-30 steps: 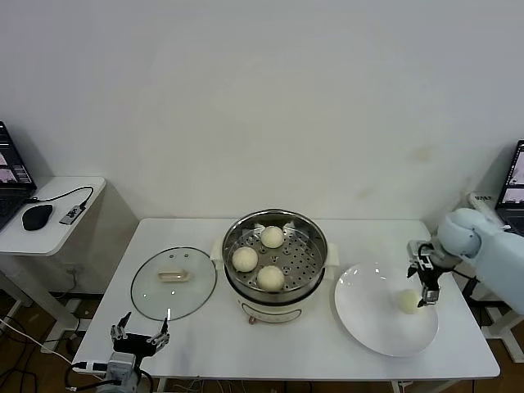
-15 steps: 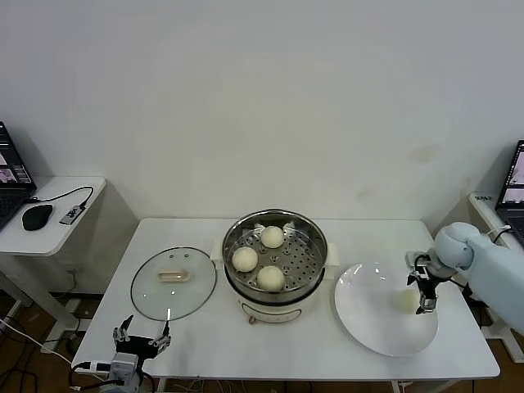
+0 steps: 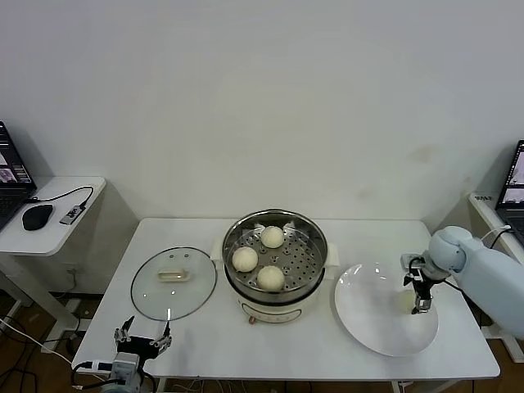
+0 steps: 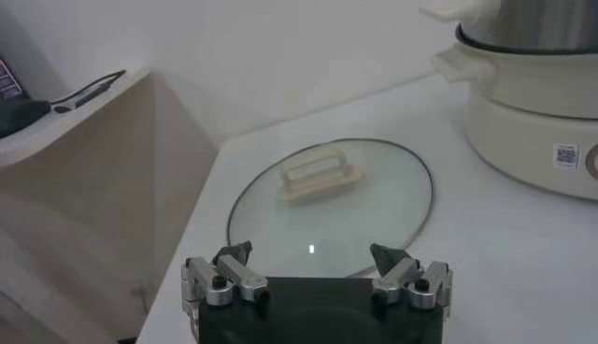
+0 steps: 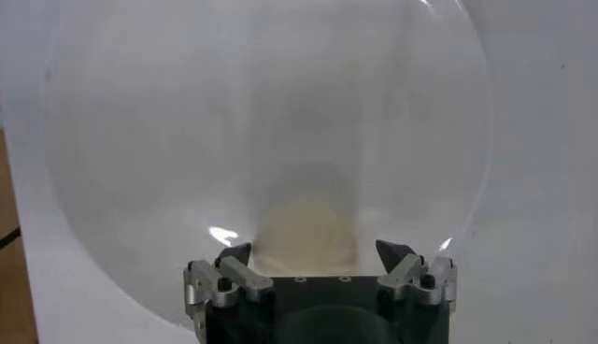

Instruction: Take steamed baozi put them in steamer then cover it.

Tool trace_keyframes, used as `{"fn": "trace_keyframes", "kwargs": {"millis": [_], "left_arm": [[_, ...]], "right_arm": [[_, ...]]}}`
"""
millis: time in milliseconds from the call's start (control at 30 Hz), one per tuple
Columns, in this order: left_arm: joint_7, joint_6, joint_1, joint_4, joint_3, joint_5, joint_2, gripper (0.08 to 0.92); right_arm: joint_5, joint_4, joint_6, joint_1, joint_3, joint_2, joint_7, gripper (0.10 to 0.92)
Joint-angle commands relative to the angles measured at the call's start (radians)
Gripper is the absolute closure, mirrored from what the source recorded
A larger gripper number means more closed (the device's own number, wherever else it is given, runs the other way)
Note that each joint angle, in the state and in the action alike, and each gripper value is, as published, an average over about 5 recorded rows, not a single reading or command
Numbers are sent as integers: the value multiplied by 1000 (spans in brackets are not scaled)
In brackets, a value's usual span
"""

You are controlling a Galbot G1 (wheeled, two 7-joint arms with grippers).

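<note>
Three cream-white baozi [image 3: 245, 259] lie on the perforated tray of the steel steamer [image 3: 314, 244] at the table's middle. A fourth baozi [image 3: 406, 301] lies on the white plate [image 3: 368, 315] at the right. My right gripper [image 3: 420, 293] hangs open right over that baozi; in the right wrist view the baozi [image 5: 306, 229] sits between the open fingertips [image 5: 394, 253]. The glass cover [image 3: 173, 283] with its cream handle [image 4: 320, 176] lies flat left of the steamer. My left gripper [image 3: 143, 339] is open and empty at the table's front left edge, near the cover.
A side table [image 3: 57, 214] at the left carries a mouse [image 3: 37, 217], a cable and a laptop. Another laptop [image 3: 512, 188] stands at the far right. The steamer's white base [image 4: 533, 121] is close to the cover's right.
My right gripper has shifted a little left and down onto the baozi on the plate, its arm drawing closer. My left gripper has sunk slightly lower at the front edge.
</note>
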Motion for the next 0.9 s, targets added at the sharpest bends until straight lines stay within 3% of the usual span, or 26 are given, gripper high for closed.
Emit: {"fn": "trace_keyframes", "kwargs": {"millis": [33, 267, 667, 900], "left_arm": [[-1, -1, 0, 2, 1, 0, -1, 177], [-1, 0, -4, 0, 7, 3, -6, 177], [-1, 0, -3, -2, 10, 3, -7, 177], [-5, -5, -5, -5, 9, 13, -4, 177]], "right_arm": [[-9, -11, 1, -8, 6, 8, 3, 203], [-4, -11, -2, -8, 9, 7, 7, 223], [14, 8, -16, -1, 13, -17, 5, 463], [116, 99, -62, 147, -115, -79, -19, 483]]}}
